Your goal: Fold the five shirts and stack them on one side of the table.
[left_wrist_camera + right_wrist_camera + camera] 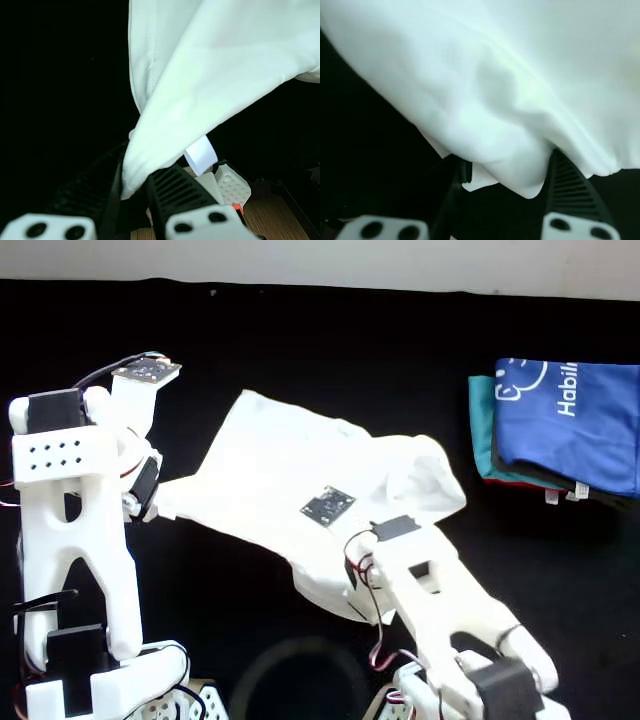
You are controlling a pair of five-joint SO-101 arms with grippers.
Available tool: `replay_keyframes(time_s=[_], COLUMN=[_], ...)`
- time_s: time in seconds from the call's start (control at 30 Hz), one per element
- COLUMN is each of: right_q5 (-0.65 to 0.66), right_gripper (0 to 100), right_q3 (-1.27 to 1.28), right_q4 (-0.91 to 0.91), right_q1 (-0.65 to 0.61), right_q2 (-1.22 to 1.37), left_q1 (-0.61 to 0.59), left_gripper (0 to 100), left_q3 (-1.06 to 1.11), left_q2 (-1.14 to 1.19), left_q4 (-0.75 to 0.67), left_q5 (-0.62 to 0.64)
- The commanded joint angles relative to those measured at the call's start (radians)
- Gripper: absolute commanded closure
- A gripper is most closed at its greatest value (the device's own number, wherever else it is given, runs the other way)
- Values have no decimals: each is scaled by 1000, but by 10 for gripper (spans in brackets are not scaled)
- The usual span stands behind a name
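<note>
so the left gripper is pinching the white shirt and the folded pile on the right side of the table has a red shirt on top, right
Not quite. The folded pile has a blue shirt on top, not a red one; the high view shows red only as a thin edge lower in the pile. The left gripper is indeed pinching the white shirt.

Blue folded cloth shirt (585, 435): white lettering (567, 390) runs sideways across its top face and is cut off at the shirt's far edge, so no whole word can be made out.
Beside the lettering: a white outline drawing (518, 378) with no characters in it.
Just below the blue shirt's near edge: two small white tags (550, 497), any print on them too small to read.
White cloth shirt (210, 65): a white fabric tag (201, 155) hangs beneath it, its visible face blank.
</note>
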Motion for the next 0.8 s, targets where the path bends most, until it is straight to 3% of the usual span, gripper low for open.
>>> replay_keyframes(time_s=[0.0,0.1,0.23,0.47,0.6,0.77], right_q5=[0,0,0,2,2,2], right_gripper=[868,998,993,993,993,993], right_q3=[-21,-76,-189,-424,-535,-690], right_q4=[-22,22,142,245,206,191], right_q1=[30,93,189,378,483,516], right_q2=[62,61,13,-321,-440,-450], left_q1=[-2,-2,-2,-2,27,122], left_gripper=[991,991,991,991,991,991], left_q3=[-25,30,102,153,12,-211], left_q2=[-31,-31,-31,-41,-42,-42], left_q4=[8,3,-12,-86,-40,40], left_q5=[-3,-3,-5,-3,0,37])
